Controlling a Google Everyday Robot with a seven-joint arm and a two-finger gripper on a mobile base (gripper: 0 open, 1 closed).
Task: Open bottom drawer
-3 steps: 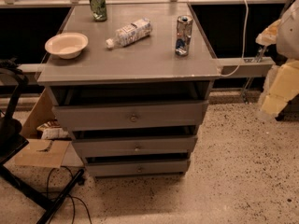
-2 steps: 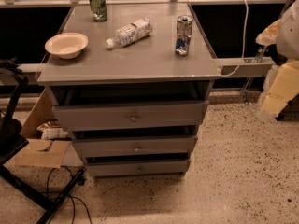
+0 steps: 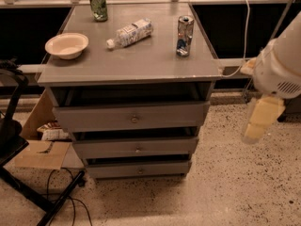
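The grey cabinet [image 3: 129, 67] has three stacked drawers. The bottom drawer [image 3: 108, 169] has the slimmest front and a tiny round metal knob [image 3: 140, 171] at its centre. A dark gap shows above its front panel, and its interior is hidden. My gripper [image 3: 257, 122], pale yellow below the white arm [image 3: 280, 65], hangs at the right of the view. It is to the right of the cabinet, a little above the height of the cabinet top, above the floor and apart from the cabinet.
The mid-sized drawer [image 3: 135, 147] and the tallest drawer [image 3: 131, 117] sit above. On top stand a bowl [image 3: 67, 45], a green can [image 3: 98, 4], a lying bottle [image 3: 130, 32] and a tall can [image 3: 185, 36]. A cardboard box [image 3: 40, 147] and a black stand [image 3: 11, 140] are at left.
My arm and gripper have moved left and down, further into view and closer to the cabinet's right side. The drawers and the items on top have not moved.
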